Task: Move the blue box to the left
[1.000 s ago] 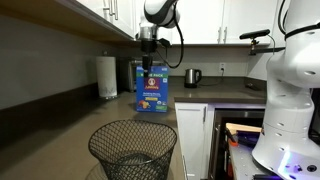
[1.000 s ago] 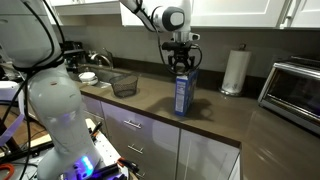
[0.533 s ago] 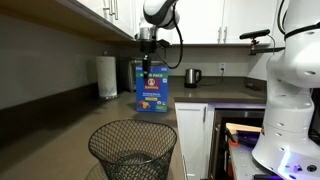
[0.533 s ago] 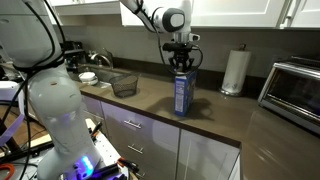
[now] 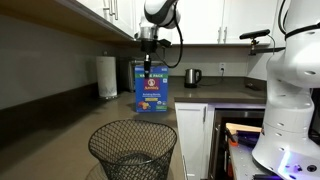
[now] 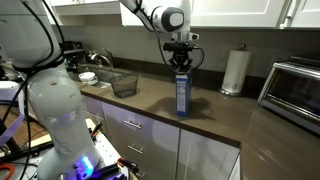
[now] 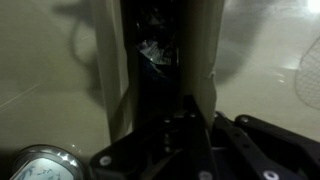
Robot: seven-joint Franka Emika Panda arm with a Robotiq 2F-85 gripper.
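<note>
1. Exterior view: the blue box stands upright on the counter, with the gripper pinching its top.
2. Exterior view: it stands between the wire basket and the paper towel roll.
3. Wrist view: the box is dark between the fingers.

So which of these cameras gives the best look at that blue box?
An exterior view: the blue box shows its broad pictured face, upright under the gripper. In an exterior view only its narrow blue side shows. The wrist view is dark and too close to tell much.
</note>
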